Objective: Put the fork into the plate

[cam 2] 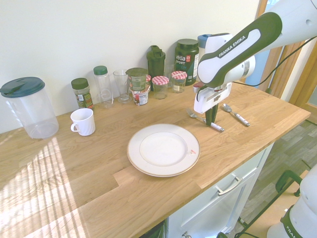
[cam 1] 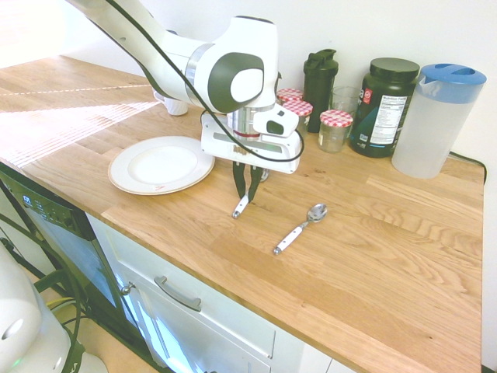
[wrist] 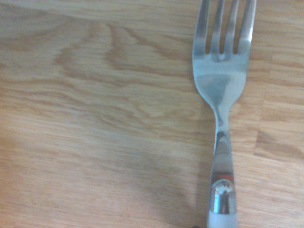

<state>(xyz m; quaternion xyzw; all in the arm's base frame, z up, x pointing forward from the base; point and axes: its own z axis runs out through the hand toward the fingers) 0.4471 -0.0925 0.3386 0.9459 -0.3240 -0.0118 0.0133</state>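
Hand clamped on fork, low on counter. Lift straight, keep level, carry to plate.

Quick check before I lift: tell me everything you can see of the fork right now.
The fork has four shiny metal tines, a narrow metal neck and a slim white handle. It lies flat on the wooden countertop, between the plate and the spoon. The gripper, pointing down, is shut on its middle.
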